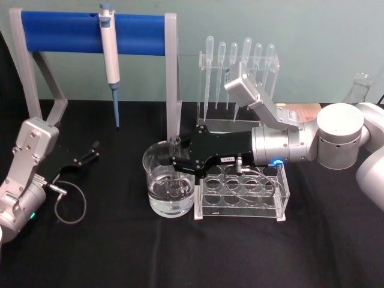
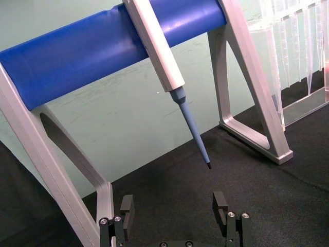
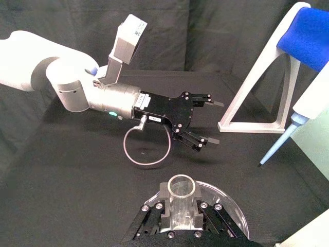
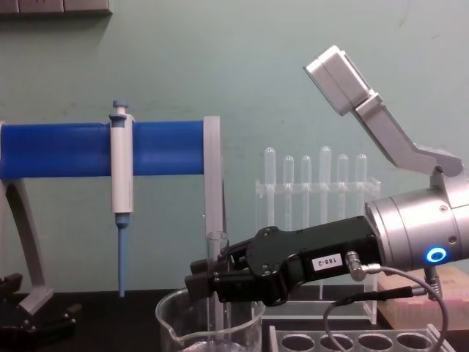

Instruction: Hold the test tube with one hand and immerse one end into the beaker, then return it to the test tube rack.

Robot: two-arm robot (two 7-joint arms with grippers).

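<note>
Your right tool (image 1: 179, 157) is closed narrowly on the test tube (image 4: 215, 246). The tube is upright, its lower end down inside the beaker (image 1: 153, 180); whether it meets the liquid is unclear. The beaker stands just beside the rack (image 1: 282, 198) on the black surface (image 1: 120, 252). Your left tool (image 3: 203, 121) hangs wide open and empty, well to the left.
</note>
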